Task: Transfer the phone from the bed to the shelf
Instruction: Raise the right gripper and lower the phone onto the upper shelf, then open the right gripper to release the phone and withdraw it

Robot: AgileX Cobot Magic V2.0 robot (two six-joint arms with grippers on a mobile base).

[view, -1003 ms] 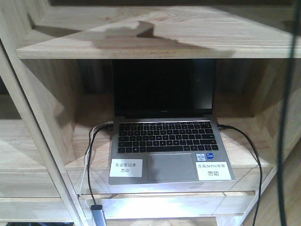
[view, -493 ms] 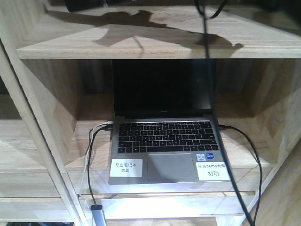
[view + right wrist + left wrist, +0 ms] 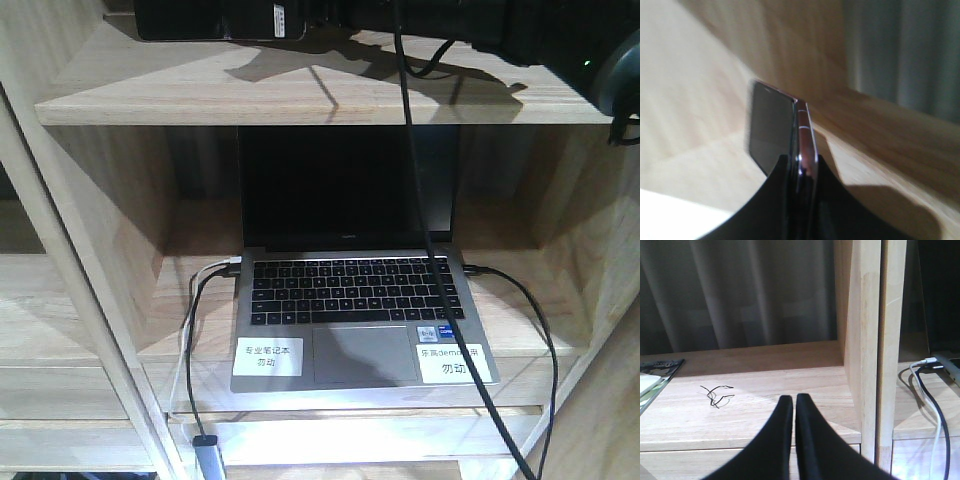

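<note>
The left gripper (image 3: 790,405) is idling with fingers pressed together before the shelving unit, while the right gripper (image 3: 800,167) is clamping the phone (image 3: 771,131) edgewise, carrying it over the shelf (image 3: 200,95) for set-down.

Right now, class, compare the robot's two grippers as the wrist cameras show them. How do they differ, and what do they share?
The left gripper is shut on nothing, its black fingers pressed together; the right gripper is shut on the phone, held edge-on. The left gripper hangs over a lower board of the shelf beside an upright post; the right gripper is above a different board, near a back corner. Both have black fingers and face pale wood.
</note>
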